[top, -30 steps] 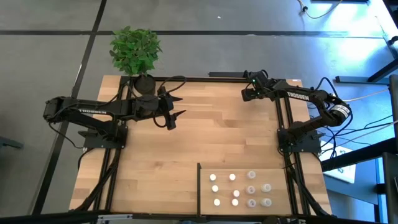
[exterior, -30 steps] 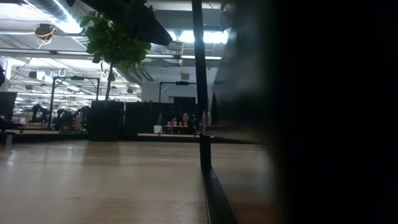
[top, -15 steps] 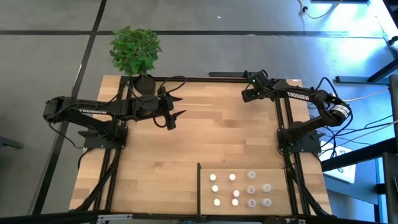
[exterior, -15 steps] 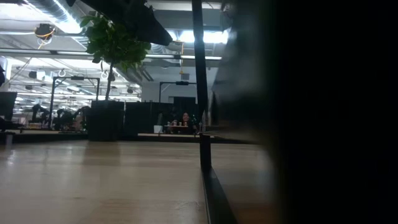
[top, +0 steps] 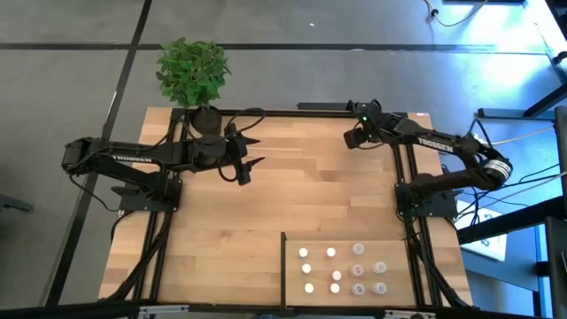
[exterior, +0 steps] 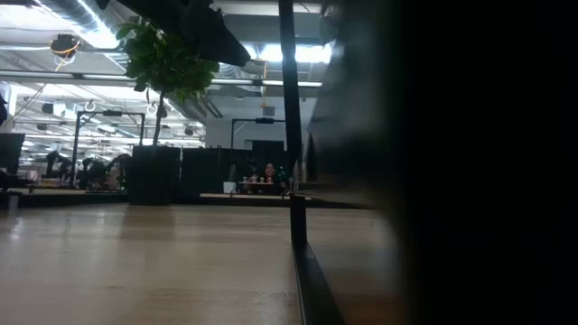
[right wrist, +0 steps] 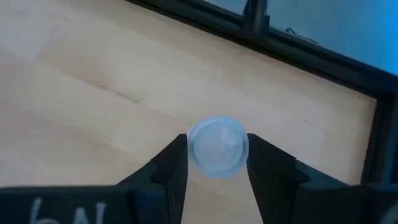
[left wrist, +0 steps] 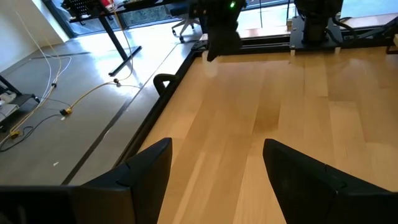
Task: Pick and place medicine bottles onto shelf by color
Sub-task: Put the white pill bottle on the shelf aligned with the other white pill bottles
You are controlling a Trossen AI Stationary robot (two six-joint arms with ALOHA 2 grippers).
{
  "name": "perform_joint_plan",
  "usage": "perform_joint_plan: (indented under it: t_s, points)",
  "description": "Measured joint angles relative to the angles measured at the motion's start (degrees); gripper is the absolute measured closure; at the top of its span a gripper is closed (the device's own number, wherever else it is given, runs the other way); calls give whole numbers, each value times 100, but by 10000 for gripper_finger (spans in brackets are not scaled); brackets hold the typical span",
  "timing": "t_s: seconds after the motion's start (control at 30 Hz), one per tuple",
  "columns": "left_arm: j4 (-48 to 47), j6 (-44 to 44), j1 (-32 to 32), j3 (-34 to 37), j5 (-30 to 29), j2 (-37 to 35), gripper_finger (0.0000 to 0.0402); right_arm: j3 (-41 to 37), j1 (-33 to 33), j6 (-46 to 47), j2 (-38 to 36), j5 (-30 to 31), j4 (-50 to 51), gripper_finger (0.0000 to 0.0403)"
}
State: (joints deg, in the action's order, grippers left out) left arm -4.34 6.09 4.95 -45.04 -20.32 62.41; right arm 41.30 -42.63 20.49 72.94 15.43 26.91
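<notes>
While the left gripper (top: 251,152) waits part open at upper centre, the right gripper (right wrist: 217,163) clamps a translucent bottle (right wrist: 217,147). Eleven bottles (top: 358,268) stand on the shelf (top: 425,266) at lower right

a leafy green potted plant (top: 192,73) stands at the table's (top: 221,239) far left corner. yellow and white cables (left wrist: 74,102) trail across the grey floor (top: 71,97) beyond the far right corner.

Overhead camera looks straight down on the bench (top: 266,195); a low camera looks level across it; wrist cameras look closely past each claw.
</notes>
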Motion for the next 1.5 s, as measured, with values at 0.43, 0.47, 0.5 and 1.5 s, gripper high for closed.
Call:
perform_joint_plan:
  t_s: [0.43,0.47,0.5,1.5]
  points:
    - [-2,-4,-8,0,109,0,155,665,1823,467,-1092,867,2104,257]
    - [-2,-2,-9,0,207,0,155,790,1985,523,-1090,891,2321,257]
    - [-3,-4,-11,0,314,0,155,905,2141,600,-1090,895,2507,257]
    - [6,-407,-1985,0,921,0,155,1510,7681,4593,-1488,285,4121,256]
